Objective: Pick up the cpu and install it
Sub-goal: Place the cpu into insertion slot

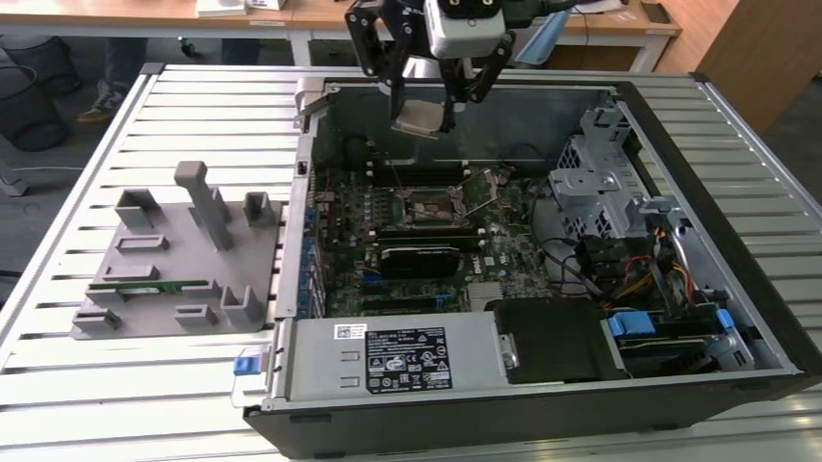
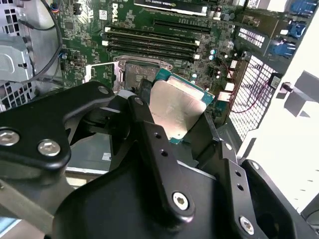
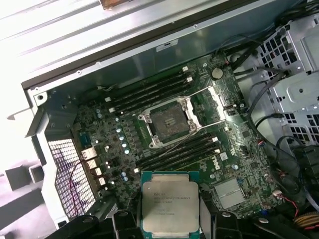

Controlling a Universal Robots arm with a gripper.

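The gripper (image 1: 424,111) is clamped on the cpu (image 3: 169,201) by its edges, probably to spare the contacts. It holds the chip in the air over the open case (image 1: 719,144), at twelve o'clock from the bare socket (image 1: 434,207) in the exterior view.

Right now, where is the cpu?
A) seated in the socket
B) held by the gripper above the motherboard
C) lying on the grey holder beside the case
B: the gripper clamps the cpu over the motherboard, and the socket sits empty.
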